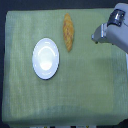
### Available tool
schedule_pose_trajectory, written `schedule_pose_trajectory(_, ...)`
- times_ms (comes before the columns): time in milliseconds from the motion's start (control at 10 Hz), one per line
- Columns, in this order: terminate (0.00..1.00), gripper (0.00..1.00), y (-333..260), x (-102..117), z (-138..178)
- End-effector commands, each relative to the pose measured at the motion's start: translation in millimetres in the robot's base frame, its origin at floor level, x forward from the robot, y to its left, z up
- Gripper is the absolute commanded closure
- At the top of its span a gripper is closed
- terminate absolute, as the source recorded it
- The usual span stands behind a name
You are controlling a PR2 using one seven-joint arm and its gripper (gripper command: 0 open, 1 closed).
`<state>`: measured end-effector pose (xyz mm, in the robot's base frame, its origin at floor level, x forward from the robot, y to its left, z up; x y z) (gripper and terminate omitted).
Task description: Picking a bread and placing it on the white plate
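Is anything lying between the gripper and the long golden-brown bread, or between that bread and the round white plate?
Nothing visible. Only bare green cloth separates the gripper from the long golden-brown bread, and the same cloth lies between the bread and the round white plate.

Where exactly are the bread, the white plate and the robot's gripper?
bread [68, 32], exterior view, middle of its crust.
white plate [46, 58], exterior view, its bare centre.
gripper [96, 35], exterior view, its tip.
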<state>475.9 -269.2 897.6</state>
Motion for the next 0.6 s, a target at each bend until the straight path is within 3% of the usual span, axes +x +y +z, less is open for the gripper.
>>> schedule_pose_trajectory(0,0.0,0.0,50,33,-5)
schedule_pose_trajectory(500,0.0,0.0,144,100,-26)
